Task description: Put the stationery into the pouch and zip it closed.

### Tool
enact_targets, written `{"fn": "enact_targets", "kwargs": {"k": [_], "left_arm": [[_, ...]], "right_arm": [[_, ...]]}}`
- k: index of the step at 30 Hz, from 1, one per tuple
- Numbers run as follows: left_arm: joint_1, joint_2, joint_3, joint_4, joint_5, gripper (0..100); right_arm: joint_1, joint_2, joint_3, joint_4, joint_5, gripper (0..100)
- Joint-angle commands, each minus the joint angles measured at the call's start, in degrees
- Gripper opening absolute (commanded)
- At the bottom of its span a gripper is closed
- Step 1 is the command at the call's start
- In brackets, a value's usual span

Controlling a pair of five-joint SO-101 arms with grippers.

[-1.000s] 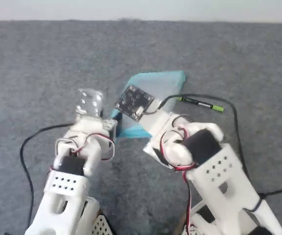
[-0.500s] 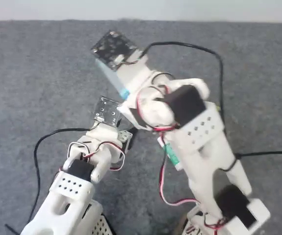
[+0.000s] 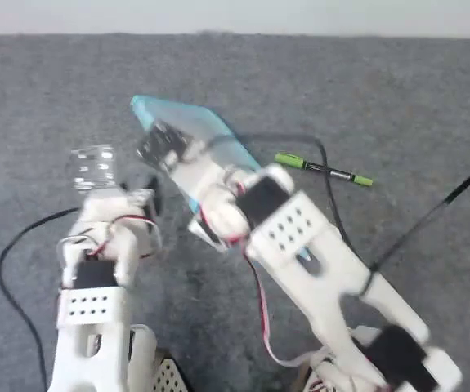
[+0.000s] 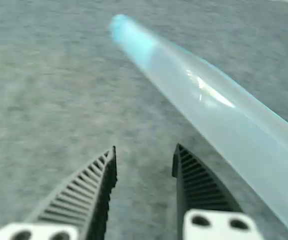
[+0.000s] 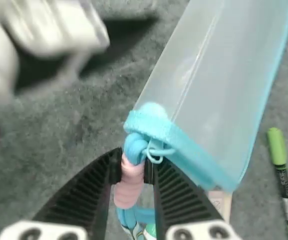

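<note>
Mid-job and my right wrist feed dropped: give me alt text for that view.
The right claw is shut on the pink and blue zipper pull at one corner of the translucent blue pouch, which stretches away over the grey table. A green pen lies on the table beside the pouch.

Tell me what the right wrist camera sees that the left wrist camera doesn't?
The right wrist view adds the right gripper shut on a pink zip tab, plus a clear look at a green pen lying nearby. The left wrist view adds the left gripper, open and holding nothing, above the grey table. Both share the see-through blue pouch and that grey table under it.
</note>
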State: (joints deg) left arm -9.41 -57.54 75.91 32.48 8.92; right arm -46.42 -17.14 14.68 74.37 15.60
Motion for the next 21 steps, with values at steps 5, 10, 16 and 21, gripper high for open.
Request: {"fn": "enact_targets", "kwargs": {"k": [5,10,16,21], "left_arm": [[-6.59,-1.41,-5.49,2.02,1.93,17],[-5.71,-1.41,-5.23,2.11,-4.22,18],[7.30,-1.41,-4.97,7.12,-8.62,18],[15.91,-1.41,-4.88,7.03,-7.82,24]], "right_arm": [[5.76,-20.35,24.53,-10.24,1.32,0.6],[8.22,-24.75,35.78,-13.76,5.01,0.6],[8.40,-25.19,42.64,-19.47,5.19,0.6],[8.04,-25.19,42.81,-19.38,5.10,0.6]]}}
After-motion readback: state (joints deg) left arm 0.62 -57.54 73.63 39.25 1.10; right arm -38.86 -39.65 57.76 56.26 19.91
